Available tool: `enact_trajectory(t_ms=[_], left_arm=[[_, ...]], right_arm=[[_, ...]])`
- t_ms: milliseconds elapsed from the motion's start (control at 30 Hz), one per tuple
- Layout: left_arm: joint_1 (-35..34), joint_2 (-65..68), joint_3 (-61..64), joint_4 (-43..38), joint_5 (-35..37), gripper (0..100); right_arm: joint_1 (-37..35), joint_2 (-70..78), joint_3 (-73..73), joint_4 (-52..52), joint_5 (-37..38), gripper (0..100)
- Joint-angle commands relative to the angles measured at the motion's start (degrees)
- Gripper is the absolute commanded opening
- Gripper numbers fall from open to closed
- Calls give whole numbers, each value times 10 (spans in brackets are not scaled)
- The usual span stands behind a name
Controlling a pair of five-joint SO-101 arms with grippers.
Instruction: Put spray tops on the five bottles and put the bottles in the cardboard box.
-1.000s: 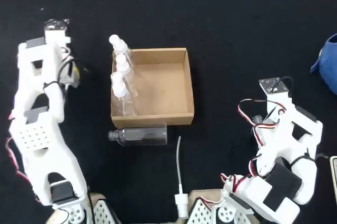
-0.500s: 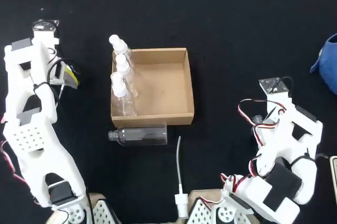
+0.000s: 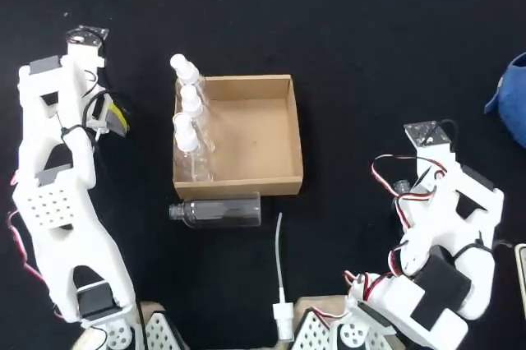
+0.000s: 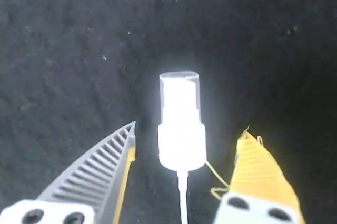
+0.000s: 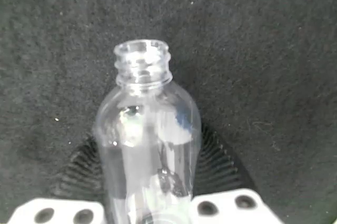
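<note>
A white spray top point(image 4: 181, 124) with a clear cap appears to lie on the black cloth between the fingers of my left gripper point(image 4: 188, 129), with a gap on each side; the gripper is open. That gripper point(image 3: 107, 120) hangs at the table's left, left of the cardboard box point(image 3: 246, 177). My right gripper point(image 5: 150, 145) is shut on a clear, uncapped bottle point(image 5: 145, 129), low at the right point(image 3: 407, 190). Three topped bottles point(image 3: 189, 132) stand along the box's left wall. Another uncapped bottle point(image 3: 218, 210) lies in front of the box. A loose spray top point(image 3: 282, 284) lies near the front edge.
A blue object point(image 3: 511, 99) pokes in at the right edge. The box's middle and right part hold nothing. Black cloth covers the whole table point(image 3: 370, 54).
My left arm swung a little to the left, then back to the right. The right arm, the bottles and the box have not moved.
</note>
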Motion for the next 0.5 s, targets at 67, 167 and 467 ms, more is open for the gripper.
enact_trajectory(t_ms=[67, 167, 467], left_arm=[[5, 3, -54, 25, -6, 40], [3, 2, -67, 49, -7, 29], [-20, 2, -195, 173, -4, 30]], right_arm=[[16, -4, -31, -5, -3, 11], [16, -4, -32, -4, -3, 11], [11, -4, -65, -1, -12, 11]])
